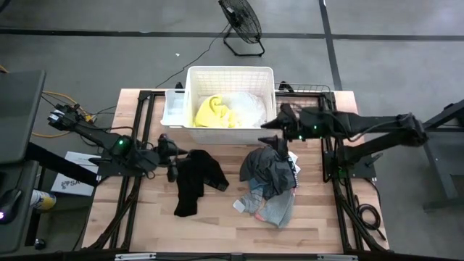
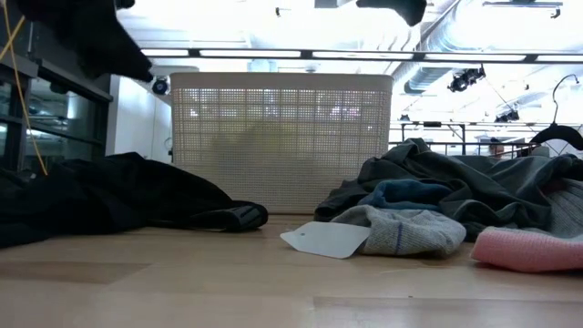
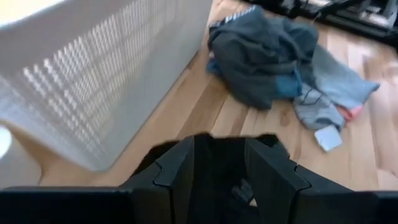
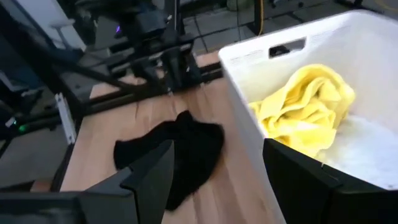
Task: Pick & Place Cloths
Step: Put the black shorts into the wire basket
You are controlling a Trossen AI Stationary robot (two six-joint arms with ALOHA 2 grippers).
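Observation:
The white slatted basket (image 1: pixel 230 72) stands at the table's far middle. A bright yellow cloth (image 1: pixel 214 112) and a white cloth (image 1: pixel 246 107) lie inside it. A black cloth (image 1: pixel 196 181) lies crumpled on the wood left of centre. A dark grey cloth (image 1: pixel 268 170) tops a pile right of centre, with a blue-grey piece (image 1: pixel 275 210) and a pink one (image 2: pixel 528 248) at the pile's near side. My left gripper (image 1: pixel 174 156) is open high above the black cloth's left edge (image 3: pixel 155 152). My right gripper (image 1: pixel 274 130) is open and empty, over the basket's near right corner, above the grey pile's far end.
A white tag (image 2: pixel 328 240) lies at the pile's near left. A small white box (image 1: pixel 172 109) sits against the basket's left wall. Black frame rails (image 1: pixel 141 116) run along the table's left and right sides. Bare wood (image 1: pixel 217 232) lies along the near edge.

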